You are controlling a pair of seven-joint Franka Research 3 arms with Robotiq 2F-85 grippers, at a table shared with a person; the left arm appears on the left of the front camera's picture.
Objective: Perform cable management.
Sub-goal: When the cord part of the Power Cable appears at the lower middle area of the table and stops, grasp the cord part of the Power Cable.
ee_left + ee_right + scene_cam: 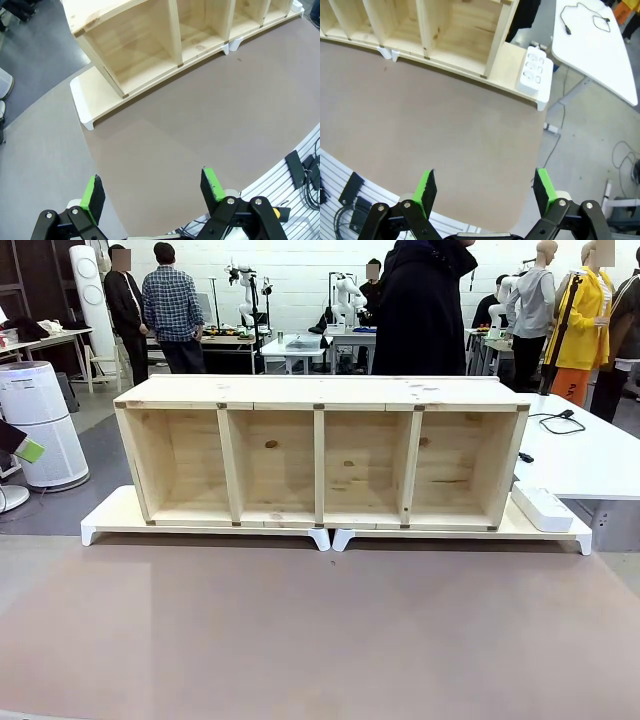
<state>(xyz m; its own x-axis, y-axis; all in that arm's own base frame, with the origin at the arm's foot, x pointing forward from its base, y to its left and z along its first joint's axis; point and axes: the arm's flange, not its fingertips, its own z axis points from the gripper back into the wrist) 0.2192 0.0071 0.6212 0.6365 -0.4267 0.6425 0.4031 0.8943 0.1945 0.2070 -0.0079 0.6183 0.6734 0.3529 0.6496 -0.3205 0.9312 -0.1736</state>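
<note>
The thin black cable (553, 421) lies in a loose loop on the white side table (590, 465) at the right, behind the shelf's end. From the right wrist it shows as the same cable (585, 14) at the top right. A small black plug (526, 457) lies at its end on that table. My left gripper (152, 192) hangs open above the brown table's near left edge, with nothing between its green pads. Above the near right part of the table my right gripper (485, 190) is open too and holds nothing.
A long wooden shelf (320, 392) with several open compartments stands on two white risers (110, 520) across the brown table (320, 630). A white power strip (541, 507) lies on the right riser's end. A person in a black coat (420, 310) stands behind the shelf.
</note>
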